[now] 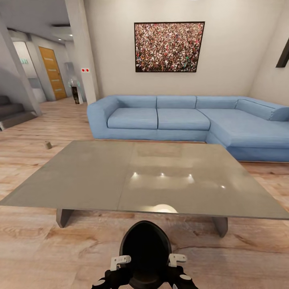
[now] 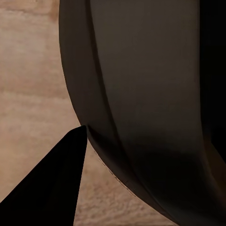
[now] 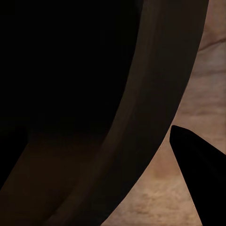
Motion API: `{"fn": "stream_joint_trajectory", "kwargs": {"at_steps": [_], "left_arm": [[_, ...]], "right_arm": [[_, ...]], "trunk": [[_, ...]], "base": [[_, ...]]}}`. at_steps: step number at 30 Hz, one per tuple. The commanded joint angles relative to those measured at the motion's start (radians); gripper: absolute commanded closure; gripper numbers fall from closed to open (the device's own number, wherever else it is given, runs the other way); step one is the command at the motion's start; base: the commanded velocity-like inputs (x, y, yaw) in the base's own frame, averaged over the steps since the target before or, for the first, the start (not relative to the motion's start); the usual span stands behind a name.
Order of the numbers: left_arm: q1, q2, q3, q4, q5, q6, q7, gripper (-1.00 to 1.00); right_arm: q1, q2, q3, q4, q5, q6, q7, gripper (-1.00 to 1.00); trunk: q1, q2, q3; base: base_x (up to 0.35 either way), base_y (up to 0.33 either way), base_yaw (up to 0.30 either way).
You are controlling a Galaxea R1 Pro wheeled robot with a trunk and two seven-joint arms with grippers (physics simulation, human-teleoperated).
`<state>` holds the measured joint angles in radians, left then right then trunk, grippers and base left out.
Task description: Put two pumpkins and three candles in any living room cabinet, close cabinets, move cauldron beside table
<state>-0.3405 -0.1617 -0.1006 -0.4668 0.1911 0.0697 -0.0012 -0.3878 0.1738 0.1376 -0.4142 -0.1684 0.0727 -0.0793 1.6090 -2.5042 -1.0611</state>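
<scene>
The black cauldron [image 1: 145, 245] hangs low over the wooden floor, just before the near edge of the grey low table [image 1: 100, 172]. My left gripper [image 1: 120, 261] and right gripper [image 1: 177, 259] are each shut on opposite sides of its rim. In the left wrist view a dark finger [image 2: 56, 188] lies outside the cauldron's wall [image 2: 141, 94]. In the right wrist view a finger [image 3: 197, 165] sits outside the wall [image 3: 155, 94] in the same way. The pumpkins and the cabinet are out of view. A small stubby grey thing [image 1: 48, 145] on the floor at left is too small to tell as a candle.
A blue corner sofa [image 1: 180, 118] stands behind the table against the wall, under a framed picture [image 1: 168, 47]. At left, stairs [image 1: 12, 112] and a hallway with a wooden door [image 1: 53, 72]. Wooden floor [image 1: 60, 128] lies open left of the table.
</scene>
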Motion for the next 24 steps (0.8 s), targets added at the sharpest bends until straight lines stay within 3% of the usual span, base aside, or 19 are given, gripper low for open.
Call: {"fn": "stream_joint_trajectory", "kwargs": {"at_steps": [1,20,24], "left_arm": [[0.001,0.007,-0.018,-0.006,0.016,0.004,-0.033,1.00],[0.001,0.007,-0.018,-0.006,0.015,0.002,-0.034,1.00],[0.001,0.007,-0.018,-0.006,0.016,0.002,-0.033,1.00]], "right_arm": [[-0.002,-0.002,-0.001,-0.002,-0.028,0.006,0.019,1.00],[-0.002,-0.002,-0.001,-0.002,-0.028,0.006,0.019,1.00],[-0.002,-0.002,-0.001,-0.002,-0.028,0.006,0.019,1.00]], "trunk": [[0.000,0.000,-0.001],[0.000,0.000,-0.001],[0.002,-0.001,-0.016]], "base": [[0.191,0.000,0.000],[0.025,0.000,0.000],[0.000,0.000,0.000]]}}
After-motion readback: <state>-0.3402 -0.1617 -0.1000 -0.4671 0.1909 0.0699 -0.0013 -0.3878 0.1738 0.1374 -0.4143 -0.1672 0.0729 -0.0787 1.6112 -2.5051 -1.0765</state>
